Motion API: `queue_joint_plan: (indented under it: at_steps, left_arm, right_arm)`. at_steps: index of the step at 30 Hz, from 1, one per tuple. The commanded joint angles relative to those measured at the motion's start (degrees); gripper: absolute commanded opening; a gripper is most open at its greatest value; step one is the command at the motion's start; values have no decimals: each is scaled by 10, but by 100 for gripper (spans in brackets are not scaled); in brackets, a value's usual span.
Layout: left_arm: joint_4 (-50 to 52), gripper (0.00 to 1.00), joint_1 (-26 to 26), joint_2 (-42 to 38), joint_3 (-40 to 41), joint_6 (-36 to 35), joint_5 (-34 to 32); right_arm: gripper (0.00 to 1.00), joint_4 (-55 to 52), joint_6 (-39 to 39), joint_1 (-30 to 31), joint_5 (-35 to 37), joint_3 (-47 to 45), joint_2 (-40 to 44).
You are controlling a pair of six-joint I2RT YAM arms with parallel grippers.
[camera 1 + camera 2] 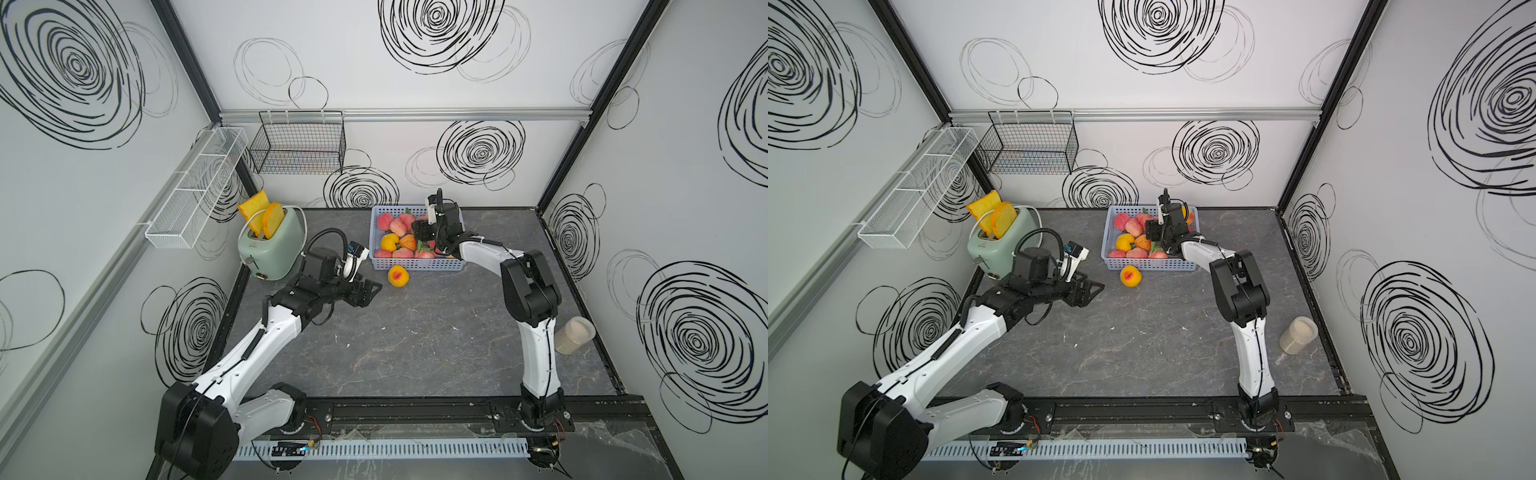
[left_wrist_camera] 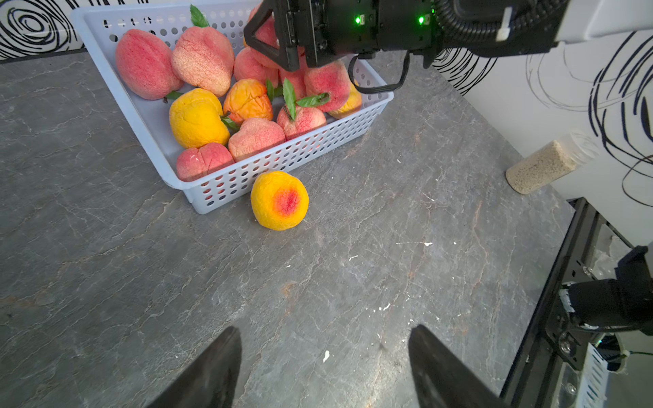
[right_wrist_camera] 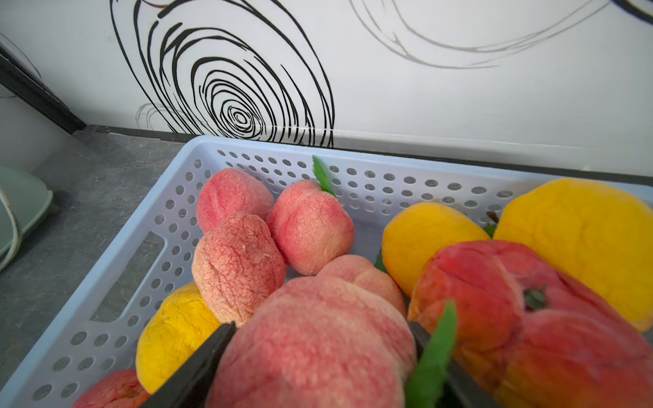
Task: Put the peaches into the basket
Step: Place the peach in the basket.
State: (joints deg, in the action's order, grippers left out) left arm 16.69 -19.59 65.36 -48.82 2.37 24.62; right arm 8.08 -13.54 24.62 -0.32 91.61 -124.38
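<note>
One pink peach point(image 3: 311, 356) sat between the jaws of the right gripper point(image 3: 321, 326) over the basket point(image 3: 169, 212); gripped or freed, I couldn't tell. Better to open wide, then rise straight. The left gripper point(image 2: 325, 330) gaped empty near the tabletop peach point(image 2: 279, 200).

1. Bright, even, diffuse light in all views; white walls point(image 1: 415, 83) near blown out, no hard glare.
2. Faint soft shadows on tabletop point(image 1: 415, 340).
3. Both top views sharp, wide-angle bowing at edges.
4. Right wrist view: pink peach point(image 3: 311, 353) closest to lens is soft; right gripper point(image 3: 321, 328) fingers point(image 3: 198, 371) blurred.
5. Left wrist view: left gripper point(image 2: 325, 328) fingers point(image 2: 212, 371) out of focus, rest crisp.
</note>
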Motion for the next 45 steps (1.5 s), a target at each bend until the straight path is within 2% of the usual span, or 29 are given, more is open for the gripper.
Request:
queue_joint_plan:
  at_steps: [1, 10, 17, 22, 27, 32, 37, 40, 45]
  left_arm:
    - [-14, 79, 6, 5, -10, 0, 7]
    - [-14, 79, 6, 8, -10, 1, 8]
    - [-16, 79, 6, 14, -11, 7, 17]
    - [-18, 78, 6, 8, -8, 9, 9]
    - [-21, 78, 7, 11, -8, 11, 9]
    - [-28, 78, 6, 11, -5, 17, 3]
    - [-38, 77, 6, 18, -2, 26, -1]
    - [-59, 76, 6, 21, 9, 52, -31]
    - [-79, 77, -1, 40, 12, 82, -69]
  right_arm:
    - [85, -24, 8, -2, 13, 16, -3]
    - [89, -27, 18, -2, 20, 1, 51]
    - [92, 19, 31, -3, -6, -79, 164]
    - [92, 49, 25, -5, -6, -183, 271]
    - [93, 115, 7, -5, -26, -337, 389]
    - [93, 128, 1, -5, -11, -454, 480]
    - [92, 146, -5, -5, -21, -550, 539]
    - [92, 153, -24, -5, -34, -600, 571]
    - [89, 196, -62, 6, -106, -691, 615]
